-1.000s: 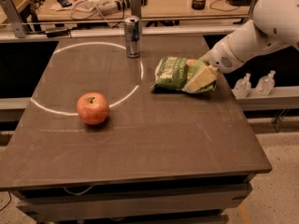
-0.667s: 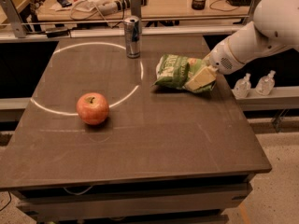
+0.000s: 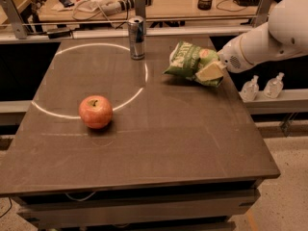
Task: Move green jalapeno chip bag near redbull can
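so the claw (image 3: 211, 72) is clamped on the right end of the green jalapeno chip bag (image 3: 189, 61), and since a moment ago the bag's tipped up off the counter (image 3: 159, 148), a bit right of the redbull can (image 3: 137, 37); apple (image 3: 96, 112) hasn't budged

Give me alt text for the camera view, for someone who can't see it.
The robot's hand grips the right end of a green chip bag at the back right of a dark table. A can stands to the bag's left, and an apple sits nearer the front left.
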Action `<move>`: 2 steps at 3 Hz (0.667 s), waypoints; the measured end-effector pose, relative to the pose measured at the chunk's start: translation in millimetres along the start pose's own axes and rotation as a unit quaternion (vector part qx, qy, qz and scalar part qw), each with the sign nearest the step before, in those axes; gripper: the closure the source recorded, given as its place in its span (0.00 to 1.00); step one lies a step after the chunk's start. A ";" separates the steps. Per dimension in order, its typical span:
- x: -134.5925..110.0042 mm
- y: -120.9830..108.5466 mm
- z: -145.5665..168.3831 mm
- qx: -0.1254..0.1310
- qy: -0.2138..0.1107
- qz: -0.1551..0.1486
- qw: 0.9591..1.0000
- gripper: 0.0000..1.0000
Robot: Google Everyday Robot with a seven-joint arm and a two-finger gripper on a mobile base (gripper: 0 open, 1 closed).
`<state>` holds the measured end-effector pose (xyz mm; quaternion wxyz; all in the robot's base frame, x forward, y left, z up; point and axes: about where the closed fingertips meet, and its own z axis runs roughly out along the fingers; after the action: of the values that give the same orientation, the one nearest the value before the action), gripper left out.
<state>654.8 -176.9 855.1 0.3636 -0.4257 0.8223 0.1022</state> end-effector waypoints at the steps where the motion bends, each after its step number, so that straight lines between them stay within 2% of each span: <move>1: -12.4 -12.7 10.0 0.014 -0.020 0.013 1.000 1.00; 2: -26.5 -24.7 25.9 0.016 -0.036 0.021 0.999 1.00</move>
<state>697.0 -163.2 858.3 0.3972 -0.3990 0.8189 0.1116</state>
